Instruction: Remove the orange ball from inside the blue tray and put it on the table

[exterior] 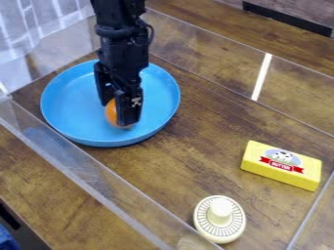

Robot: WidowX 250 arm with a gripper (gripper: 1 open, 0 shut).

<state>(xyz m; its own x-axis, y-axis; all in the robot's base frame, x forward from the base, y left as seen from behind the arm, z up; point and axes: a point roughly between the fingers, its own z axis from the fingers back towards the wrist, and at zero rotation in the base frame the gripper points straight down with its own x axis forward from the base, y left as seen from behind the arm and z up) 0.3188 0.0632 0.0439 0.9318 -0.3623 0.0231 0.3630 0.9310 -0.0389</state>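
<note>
The blue tray (62,105) sits on the table (209,137) at the back left. The orange ball (112,115) lies inside it, right of the tray's middle, and only a sliver of orange shows. My black gripper (117,111) reaches straight down into the tray. It is open, with one finger on each side of the ball. The fingers hide most of the ball, and I cannot tell whether they touch it.
A yellow box (280,164) with a red label lies on the table at the right. A cream ribbed round disc (217,215) sits near the front edge. Clear acrylic walls (92,181) run along the table's front and sides.
</note>
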